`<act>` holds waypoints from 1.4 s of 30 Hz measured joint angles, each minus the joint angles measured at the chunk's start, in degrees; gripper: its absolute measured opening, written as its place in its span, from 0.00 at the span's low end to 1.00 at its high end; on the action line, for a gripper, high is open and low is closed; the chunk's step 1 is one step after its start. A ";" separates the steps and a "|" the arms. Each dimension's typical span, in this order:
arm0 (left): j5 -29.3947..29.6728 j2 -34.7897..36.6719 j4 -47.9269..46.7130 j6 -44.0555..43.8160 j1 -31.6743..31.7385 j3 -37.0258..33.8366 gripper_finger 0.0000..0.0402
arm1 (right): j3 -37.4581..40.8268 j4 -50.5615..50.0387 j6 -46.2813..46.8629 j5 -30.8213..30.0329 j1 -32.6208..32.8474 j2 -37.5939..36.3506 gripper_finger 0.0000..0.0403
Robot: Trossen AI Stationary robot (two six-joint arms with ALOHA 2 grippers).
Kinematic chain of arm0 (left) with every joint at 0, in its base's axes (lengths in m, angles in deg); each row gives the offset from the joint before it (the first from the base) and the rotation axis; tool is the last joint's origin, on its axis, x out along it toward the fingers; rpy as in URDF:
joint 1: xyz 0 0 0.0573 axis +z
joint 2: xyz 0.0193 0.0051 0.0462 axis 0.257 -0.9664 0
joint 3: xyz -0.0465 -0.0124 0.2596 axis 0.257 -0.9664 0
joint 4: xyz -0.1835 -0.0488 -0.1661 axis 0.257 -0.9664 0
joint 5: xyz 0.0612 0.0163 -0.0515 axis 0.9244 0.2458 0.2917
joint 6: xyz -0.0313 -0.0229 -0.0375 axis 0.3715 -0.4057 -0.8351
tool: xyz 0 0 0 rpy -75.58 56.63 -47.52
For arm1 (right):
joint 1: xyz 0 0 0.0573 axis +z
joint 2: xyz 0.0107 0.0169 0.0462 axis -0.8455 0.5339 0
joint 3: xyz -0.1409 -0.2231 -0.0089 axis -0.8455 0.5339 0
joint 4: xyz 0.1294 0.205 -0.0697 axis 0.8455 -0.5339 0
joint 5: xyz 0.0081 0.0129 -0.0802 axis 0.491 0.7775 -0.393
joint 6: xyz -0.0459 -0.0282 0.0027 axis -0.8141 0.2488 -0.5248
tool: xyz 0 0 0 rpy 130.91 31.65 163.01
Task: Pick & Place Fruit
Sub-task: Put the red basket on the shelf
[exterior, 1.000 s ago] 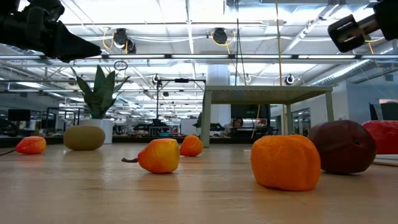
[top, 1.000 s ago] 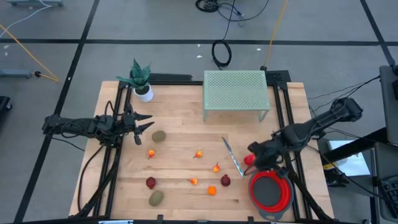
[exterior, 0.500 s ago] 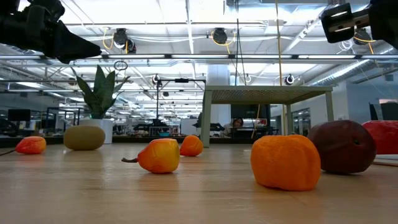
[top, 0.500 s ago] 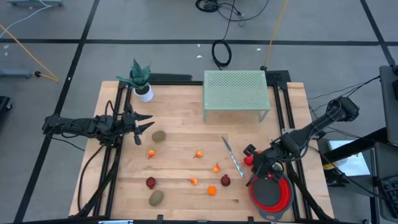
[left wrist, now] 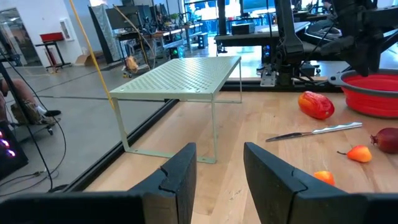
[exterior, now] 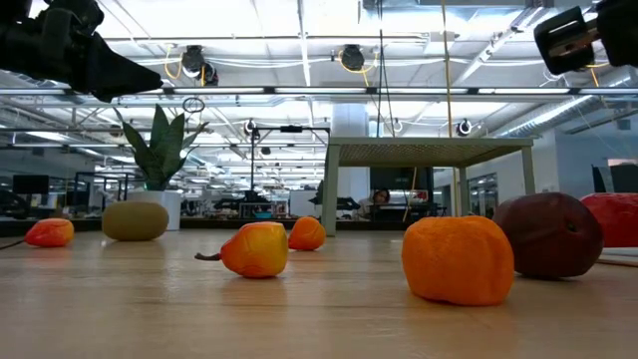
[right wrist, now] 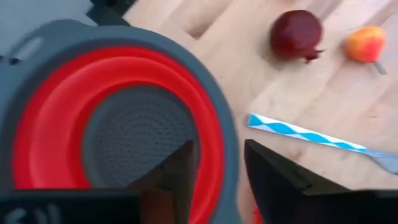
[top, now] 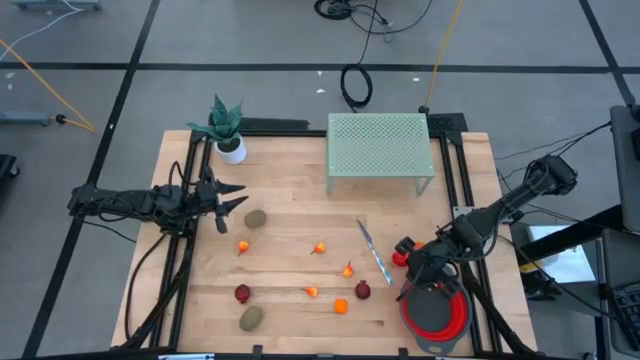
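Observation:
Small fruit lie scattered on the wooden table: two olive ovals, two dark red balls and several tiny orange pieces such as one. The longer red-orange piece lies on the wood just beside the red bowl. My right gripper hovers open above that piece and the bowl's grey rim, nothing between its fingers. My left gripper waits open at the table's left, near the upper olive oval.
A slim knife with a blue-white handle lies left of the red-orange piece. A pale green perforated rack stands at the far middle and a potted plant at the far left.
My right gripper has swung a little toward the table's near edge and turned, ending over the far-left rim of the bowl. The red-orange piece stays on the table where it was. The left arm has kept still.

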 joint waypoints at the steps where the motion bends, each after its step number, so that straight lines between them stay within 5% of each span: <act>1: -0.02 0.00 -0.01 0.00 0.01 -0.02 0.33 | 0.00 0.02 0.07 -0.07 -0.02 0.00 0.38; 10: -0.08 0.00 -0.01 0.00 -0.01 -0.02 0.33 | 0.00 0.00 -3.68 -0.16 -0.02 3.51 0.49; 28: -0.11 0.01 -0.01 0.02 -0.01 -0.01 0.33 | 0.02 1.43 -7.67 -1.74 -0.22 12.39 0.47; 42: -0.09 -0.01 -0.01 0.02 0.01 -0.02 0.33 | 0.04 1.22 -7.50 -1.99 -0.24 14.48 0.16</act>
